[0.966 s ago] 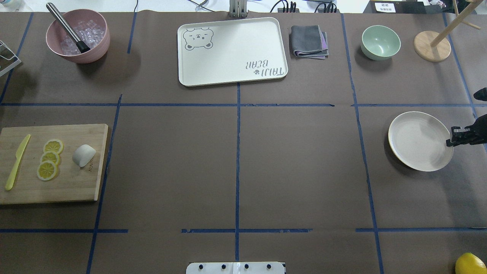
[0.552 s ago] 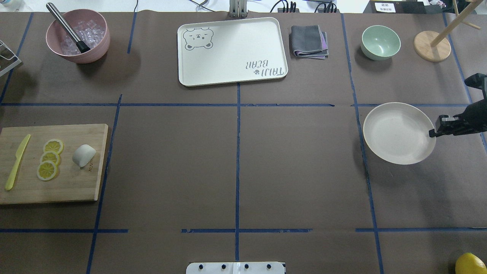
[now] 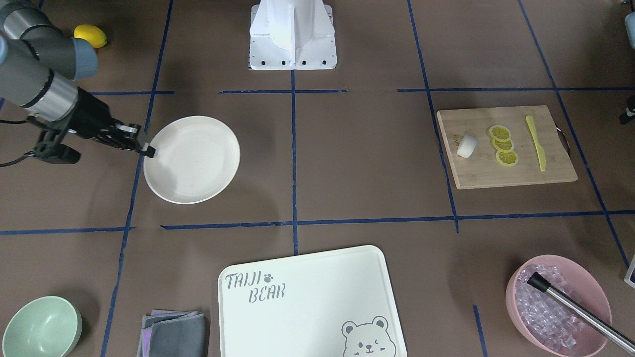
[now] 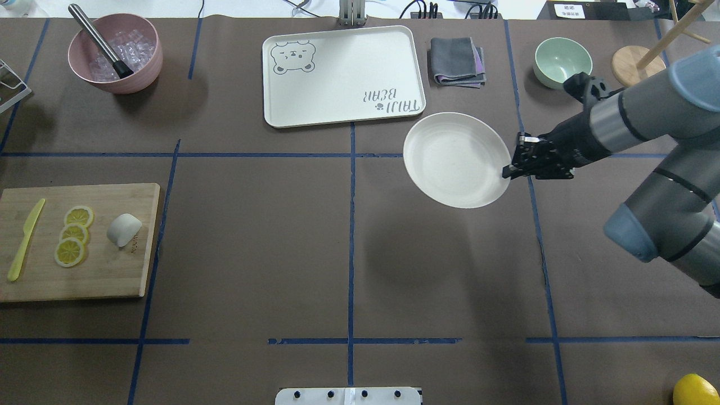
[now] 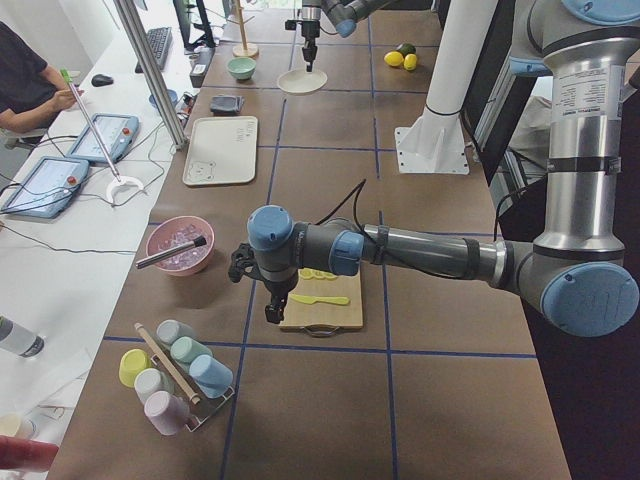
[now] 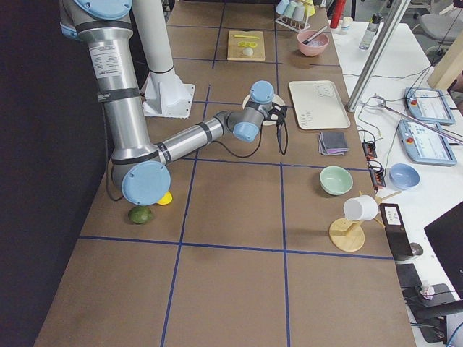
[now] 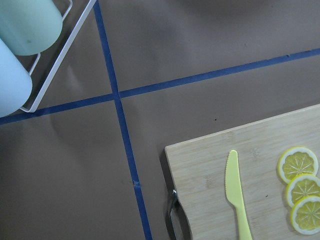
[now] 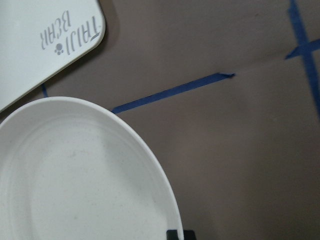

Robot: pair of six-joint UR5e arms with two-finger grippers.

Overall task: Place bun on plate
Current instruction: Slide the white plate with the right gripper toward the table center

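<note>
The bun point(image 4: 124, 229) lies on the board point(image 4: 101, 281) at the left, just right of the lemon slices point(image 4: 74, 236) and well apart from the plate. The left fingers point(image 5: 271, 312) hang near the board's knife point(image 4: 25, 239) end. Only the side view shows them, and they are fully open.

Right of centre, the plate point(image 4: 455, 160) appears to hang clear of the desk point(image 4: 253, 253), near the tray point(image 4: 343, 73) corner. The right fingers point(image 4: 509, 170) are clamped on its right rim, holding it roughly level.

The step in hand looks like carrying the plate toward the bun's side. Next it needs setting flat within the left arm's reach and releasing. Then the left fingers must shift over the bun and grip it.
</note>
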